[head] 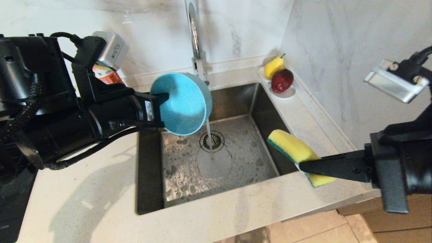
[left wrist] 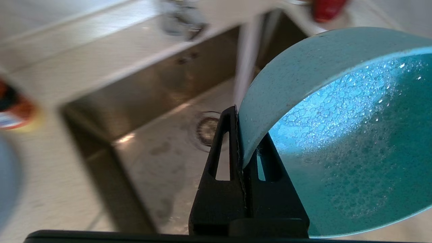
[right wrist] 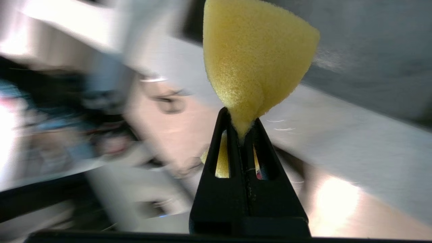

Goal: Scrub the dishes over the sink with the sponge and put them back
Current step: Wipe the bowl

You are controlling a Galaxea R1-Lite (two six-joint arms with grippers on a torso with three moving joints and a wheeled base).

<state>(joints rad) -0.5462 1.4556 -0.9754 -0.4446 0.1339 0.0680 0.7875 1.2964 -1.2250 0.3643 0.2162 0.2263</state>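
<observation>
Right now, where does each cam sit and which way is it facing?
Head: up on the robot, looking forward and down at the sink; both arms show, left gripper holding the bowl, right gripper holding the sponge.
Left wrist: behind the fingers, facing the bowl and the drain.
Right wrist: behind the fingers, facing the sponge; background blurred.
Shared: head and left wrist both show bowl, drain and water stream.
</observation>
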